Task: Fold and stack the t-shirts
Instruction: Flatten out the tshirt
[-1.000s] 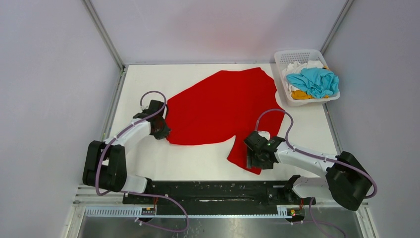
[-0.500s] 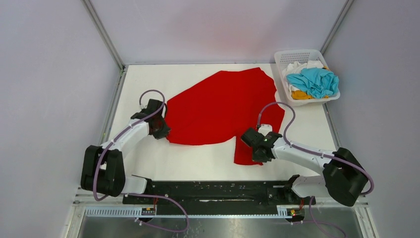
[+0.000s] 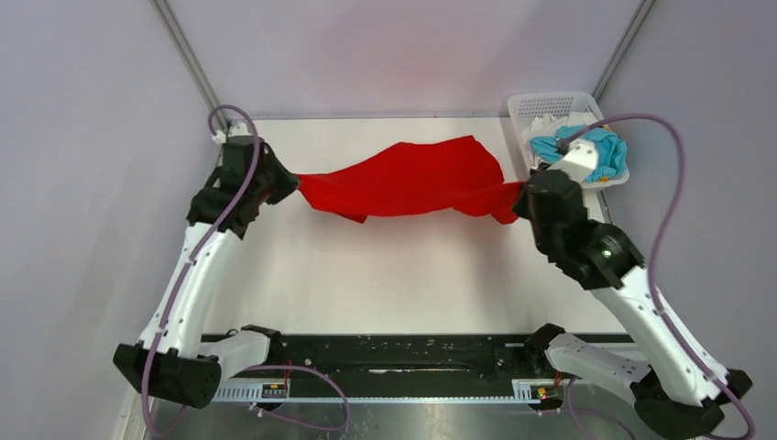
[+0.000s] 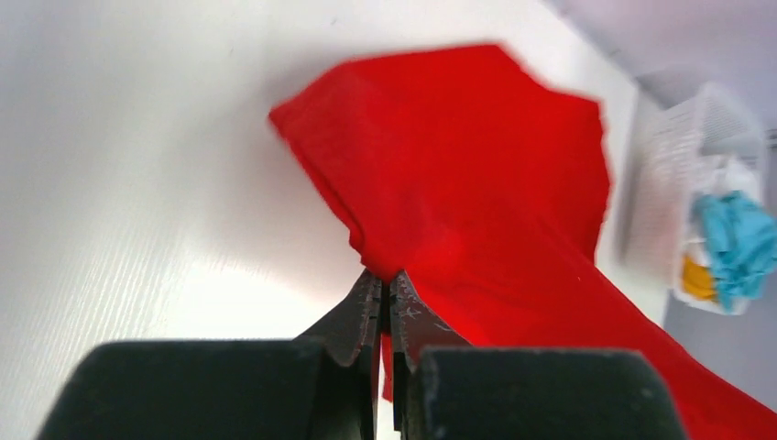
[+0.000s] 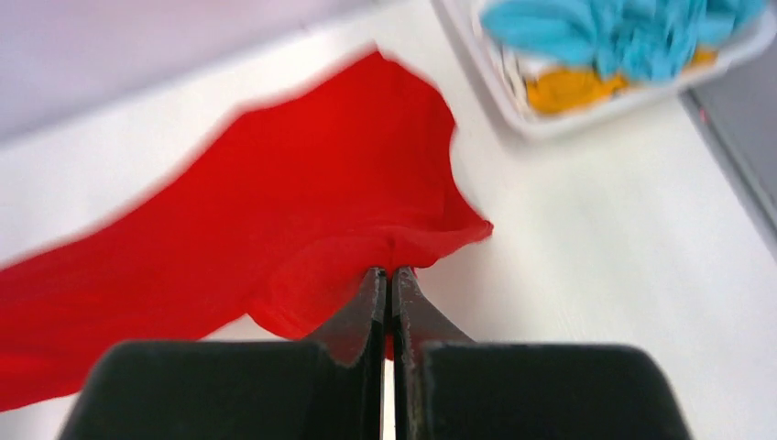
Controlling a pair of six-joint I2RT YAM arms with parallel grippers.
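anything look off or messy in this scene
Nothing is spilled or damaged. The red t-shirt stretches bunched and twisted between the left gripper and right gripper, each shut on an edge, rather than lying flat. In the basket, the turquoise t-shirt lies crumpled, unfolded.

red t-shirt [image 3: 403,179] strung across middle, basket [image 3: 550,96] far right, near table [image 3: 394,275] bare

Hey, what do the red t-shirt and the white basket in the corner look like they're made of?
The red t-shirt: soft matte cloth, probably a cotton knit; it sags and creases where it hangs. The basket: rigid white plastic, faintly glossy, judging by its perforated walls and stiff rim.
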